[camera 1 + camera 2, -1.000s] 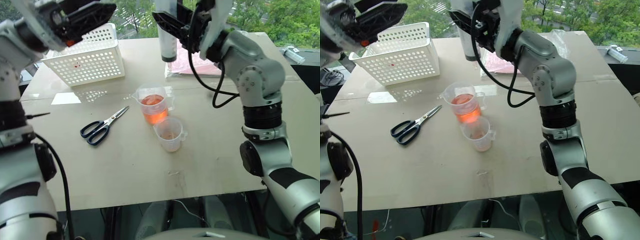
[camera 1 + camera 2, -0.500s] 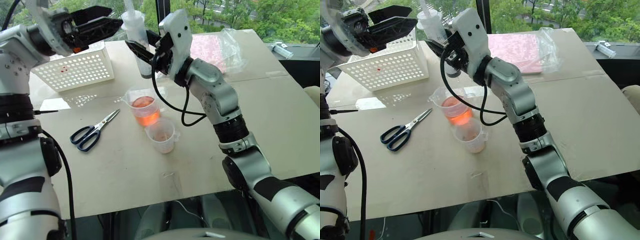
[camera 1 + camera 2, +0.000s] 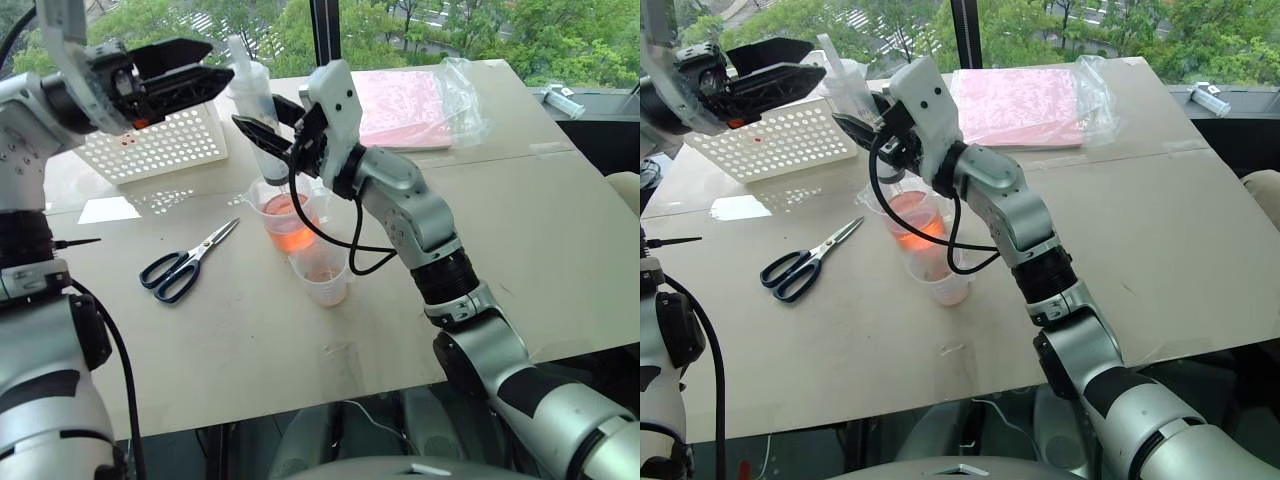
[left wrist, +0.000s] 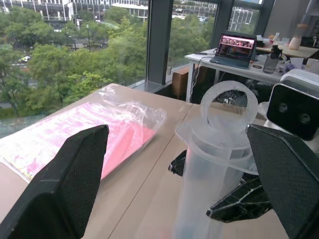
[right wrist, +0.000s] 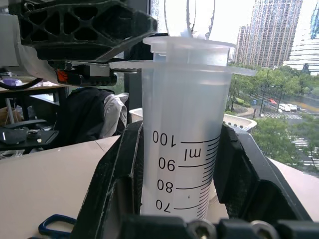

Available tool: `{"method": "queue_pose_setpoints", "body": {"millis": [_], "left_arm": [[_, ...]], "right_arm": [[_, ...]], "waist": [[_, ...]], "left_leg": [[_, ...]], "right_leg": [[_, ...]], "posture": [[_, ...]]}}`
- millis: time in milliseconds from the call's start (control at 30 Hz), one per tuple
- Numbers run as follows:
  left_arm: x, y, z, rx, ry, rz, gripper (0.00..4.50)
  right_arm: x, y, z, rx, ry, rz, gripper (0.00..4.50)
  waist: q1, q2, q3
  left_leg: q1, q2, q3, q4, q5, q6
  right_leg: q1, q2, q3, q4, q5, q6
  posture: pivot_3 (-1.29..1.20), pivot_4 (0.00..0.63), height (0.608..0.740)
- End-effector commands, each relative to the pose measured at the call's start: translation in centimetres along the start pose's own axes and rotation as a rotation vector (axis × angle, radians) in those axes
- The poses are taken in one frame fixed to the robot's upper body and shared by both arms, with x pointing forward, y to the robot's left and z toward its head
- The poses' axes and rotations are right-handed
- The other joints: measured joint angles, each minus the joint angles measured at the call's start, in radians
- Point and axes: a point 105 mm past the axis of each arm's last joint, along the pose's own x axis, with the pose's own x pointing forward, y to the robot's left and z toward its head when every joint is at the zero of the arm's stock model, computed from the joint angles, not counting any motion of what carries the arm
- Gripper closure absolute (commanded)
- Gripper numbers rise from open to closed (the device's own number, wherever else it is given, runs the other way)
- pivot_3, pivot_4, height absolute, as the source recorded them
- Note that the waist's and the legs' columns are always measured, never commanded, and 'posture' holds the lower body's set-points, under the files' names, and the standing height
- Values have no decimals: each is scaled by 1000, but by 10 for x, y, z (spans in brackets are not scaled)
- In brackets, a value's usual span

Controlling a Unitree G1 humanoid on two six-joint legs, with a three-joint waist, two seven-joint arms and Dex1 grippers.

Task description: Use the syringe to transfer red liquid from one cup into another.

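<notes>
My right gripper (image 3: 262, 125) is shut on the barrel of the clear syringe (image 3: 252, 92), which it holds nearly upright. In the right wrist view, black graduation marks show on the syringe (image 5: 182, 149) between the fingers (image 5: 117, 184). Its lower end hangs at the mouth of the larger handled cup (image 3: 290, 215), which holds the red liquid (image 3: 292, 230); the tip is hidden. The smaller cup (image 3: 325, 278) stands just in front, touching or nearly touching it. My left gripper (image 3: 218, 60) is open, level with the plunger ring (image 4: 228, 102), one finger on each side and apart from it.
Blue-handled scissors (image 3: 185, 265) lie left of the cups. A white perforated basket (image 3: 150, 148) stands at the back left under my left arm. At the back lies a pink packet in a clear bag (image 3: 420, 95). The table edge (image 3: 300, 395) runs close in front.
The camera view has shifted. Both arms came down: the right gripper lowered the syringe leftward to the larger cup's mouth, and the open left gripper sank to the plunger's top.
</notes>
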Motion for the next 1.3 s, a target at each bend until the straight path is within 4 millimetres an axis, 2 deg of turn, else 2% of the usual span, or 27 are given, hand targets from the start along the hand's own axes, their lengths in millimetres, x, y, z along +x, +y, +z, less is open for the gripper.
{"method": "queue_pose_setpoints", "body": {"millis": [33, 467, 700, 833, 1067, 1100, 1133, 1167, 1200, 1267, 1300], "left_arm": [[-7, -2, 6, 78, 17, 21, 0], [-3, 7, -20, 99, 62, 78, 0], [4, 9, -24, 87, 43, 82, 0], [7, 11, -34, 110, 78, 82, 0], [19, 10, -34, 114, 45, 56, 0], [20, 10, -33, 113, 41, 54, 513], [21, 10, -33, 112, 39, 52, 743], [22, 10, -33, 111, 37, 49, 1273], [23, 9, -33, 110, 38, 39, 1476], [25, 6, -34, 102, 34, 13, 2498], [26, 5, -34, 101, 34, 7, 2671]], "right_arm": [[2, 5, 5, -11, -39, 17, 3024], [-4, 0, -28, 23, 32, -3, 3024], [-4, 5, -32, 27, 39, 18, 3024], [-3, 9, -32, 15, 39, 40, 3024], [-4, 18, -34, 1, 50, 91, 3024], [-5, 19, -35, -3, 52, 99, 3024], [-5, 20, -35, -7, 54, 105, 3024], [-5, 20, -35, -8, 55, 107, 3024], [-4, 20, -35, -9, 54, 110, 3024], [-3, 19, -34, -15, 53, 112, 3024], [-3, 19, -34, -16, 52, 112, 3024]], "waist": [[0, 0, 0], [-1, 0, 0], [0, 0, 0], [-1, 0, 0], [0, 0, 0], [0, 0, 0], [0, 0, 0], [0, 0, 0], [1, 0, 0], [1, 0, 0], [1, 0, 0]], "left_leg": [[0, 0, 0, 0, 0, 0], [0, 0, 0, 0, 0, 0], [0, 0, 0, 0, 0, 0], [0, 0, 0, 0, 0, 0], [0, 0, 0, 1, 0, -1], [0, 0, 0, 1, 0, -1], [0, 0, 0, 1, 0, -1], [0, 0, 0, 1, 0, -1], [0, 0, 0, 1, 0, -1], [0, 0, 0, 1, 0, -1], [0, 0, 0, 1, 0, -1]], "right_leg": [[0, 0, 0, 0, 0, 0], [0, 0, 0, 1, 0, 0], [0, 0, 0, 2, 0, 0], [-1, 0, 0, 3, 0, 0], [-2, 0, 1, 4, 0, 0], [-2, 0, 1, 4, 0, 0], [-2, 0, 1, 4, 0, 0], [-2, 0, 0, 5, 0, 0], [-2, 0, 0, 5, 0, 0], [-2, 0, 0, 5, 0, 0], [-2, 0, 1, 5, 0, 0]], "posture": [[0, 150, 740], [0, 150, 740], [0, 150, 740], [0, 150, 740], [0, 150, 740], [0, 150, 740], [0, 150, 740], [0, 150, 740], [0, 150, 740], [0, 150, 740], [0, 150, 740]]}}
